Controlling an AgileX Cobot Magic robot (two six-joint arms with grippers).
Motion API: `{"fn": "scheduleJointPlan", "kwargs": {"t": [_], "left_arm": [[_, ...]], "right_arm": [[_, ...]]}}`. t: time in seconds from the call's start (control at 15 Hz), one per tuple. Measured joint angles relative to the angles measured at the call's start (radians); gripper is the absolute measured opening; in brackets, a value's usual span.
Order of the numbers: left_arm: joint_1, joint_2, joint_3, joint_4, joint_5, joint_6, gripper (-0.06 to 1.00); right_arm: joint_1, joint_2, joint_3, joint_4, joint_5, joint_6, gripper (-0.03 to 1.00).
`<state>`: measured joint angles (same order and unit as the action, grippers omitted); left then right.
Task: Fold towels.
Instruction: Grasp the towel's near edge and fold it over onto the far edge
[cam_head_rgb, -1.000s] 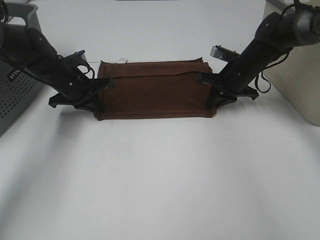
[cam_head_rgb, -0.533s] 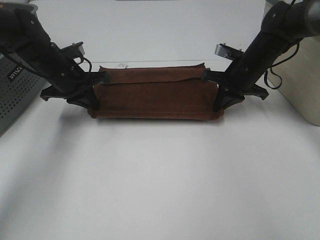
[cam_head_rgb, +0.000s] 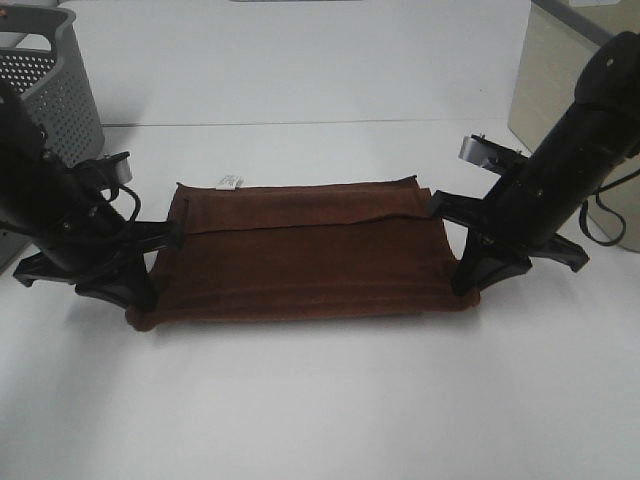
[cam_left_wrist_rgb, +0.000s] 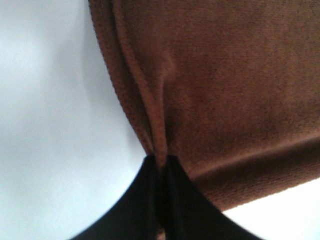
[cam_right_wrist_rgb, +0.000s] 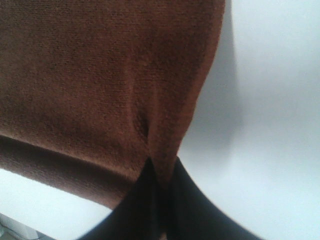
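Having just closed on its short ends, my left gripper (cam_head_rgb: 172, 233) and right gripper (cam_head_rgb: 442, 204) are pinching the towel (cam_head_rgb: 300, 260) and dragging it nearer across the table (cam_head_rgb: 320, 400), so probably the next fold is starting.

At upper left the grey basket (cam_head_rgb: 55, 90) and at upper right a beige object (cam_head_rgb: 540, 90) are cut by the frame edge; the white tag (cam_head_rgb: 229, 181) on the towel (cam_head_rgb: 300, 255) is too small to read; my left gripper (cam_head_rgb: 168, 233) and right gripper (cam_head_rgb: 440, 205) cover parts of its short ends; in both wrist views the cloth runs out of frame, its edge pinched in my visible fingertips.
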<state>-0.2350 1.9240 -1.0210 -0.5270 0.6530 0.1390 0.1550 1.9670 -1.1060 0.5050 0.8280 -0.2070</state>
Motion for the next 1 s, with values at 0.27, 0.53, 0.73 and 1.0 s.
{"fn": "scheduleJointPlan", "kwargs": {"t": [0.27,0.53,0.73,1.0], "left_arm": [[0.0,-0.039,0.042,-0.016,0.0,0.0,0.01],[0.001,-0.039,-0.105,-0.013,0.004,-0.033,0.01],[0.044,0.019,-0.27,-0.005,0.008,-0.069,0.01],[0.059,0.202,-0.445,0.004,-0.014,-0.073,0.01]], "right_arm": [[0.001,-0.049,0.05,0.01,-0.017,-0.025,0.0],[0.001,-0.035,-0.132,-0.015,0.01,-0.03,0.0],[0.001,0.062,-0.333,-0.032,0.043,-0.03,0.0],[0.001,0.226,-0.515,-0.036,0.031,-0.03,0.0]]}}
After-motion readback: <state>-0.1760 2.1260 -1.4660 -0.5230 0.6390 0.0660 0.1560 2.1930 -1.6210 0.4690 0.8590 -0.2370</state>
